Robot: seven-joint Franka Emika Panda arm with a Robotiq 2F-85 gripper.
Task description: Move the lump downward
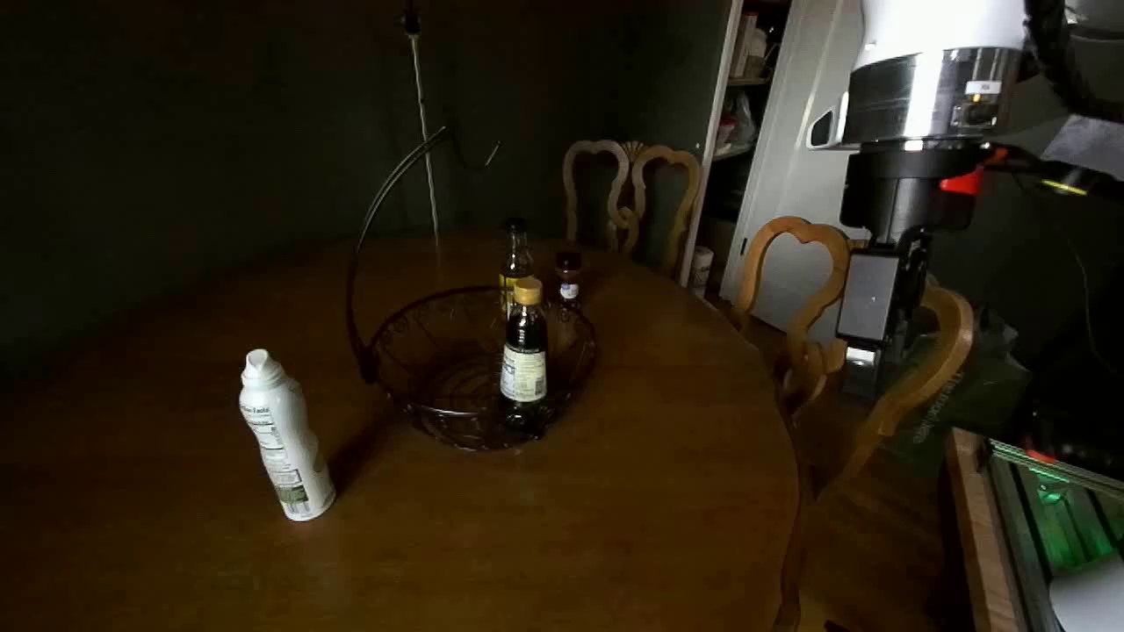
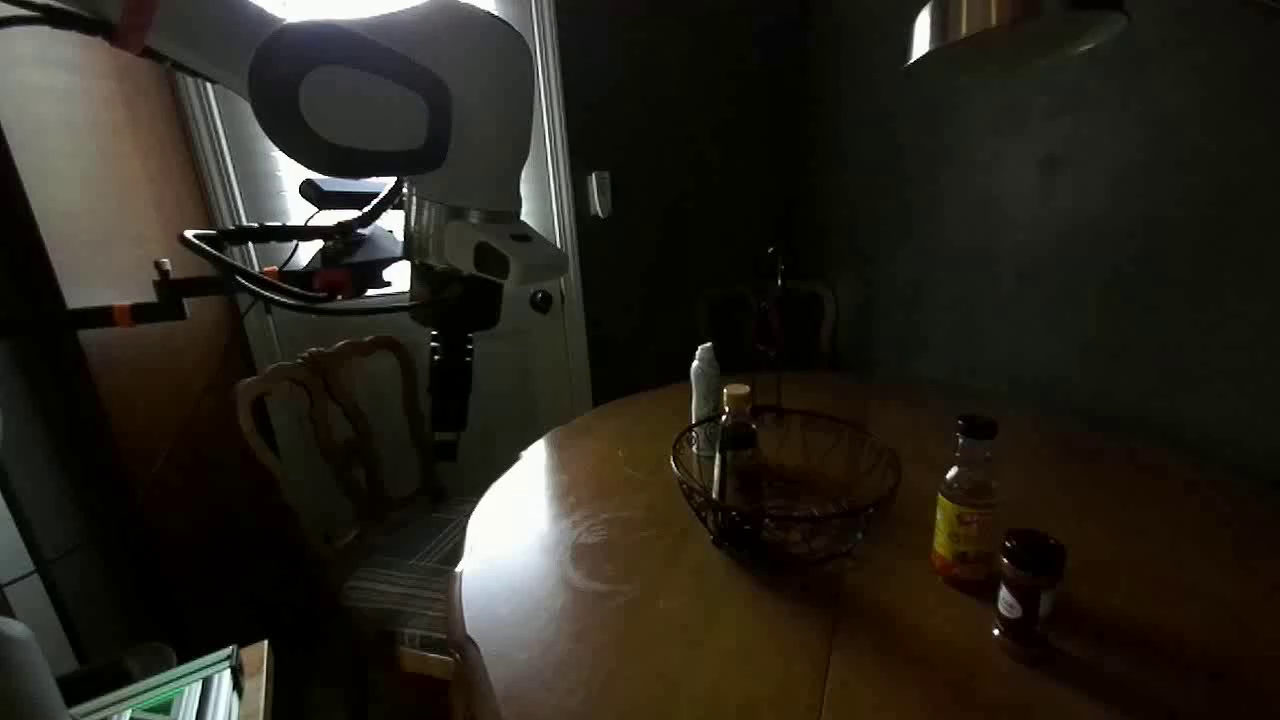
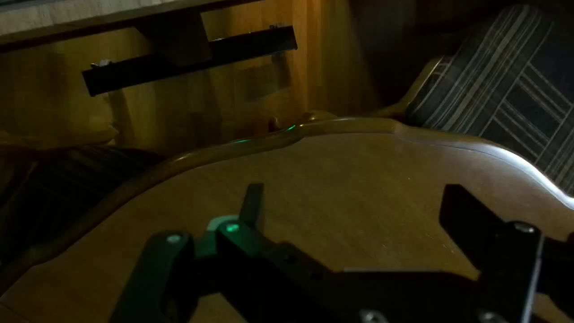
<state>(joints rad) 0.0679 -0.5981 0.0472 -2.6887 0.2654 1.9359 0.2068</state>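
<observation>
The lump, a pendant lamp with a round, shallow, bronze-brown metallic shade (image 2: 1010, 28), hangs at the top right of an exterior view, above the table's far side. Its upper part is cut off by the frame edge. It does not show in the wrist view or in the remaining exterior view. My gripper (image 3: 352, 190) is open in the wrist view, its fingers wide apart with nothing between them. The gripper points down near the table's edge in both exterior views (image 1: 862, 373) (image 2: 447, 440). It is well apart from the lamp, and lower than it in the picture.
The wooden table (image 1: 597, 544) bears a dark wire basket (image 1: 439, 411) with an arched handle and a yellow-capped bottle (image 1: 524, 373) in it. A white bottle (image 1: 285, 439), a yellow-labelled bottle (image 2: 963, 510) and a small jar (image 2: 1028, 590) stand around it. Chairs (image 1: 803, 307) stand by the edge.
</observation>
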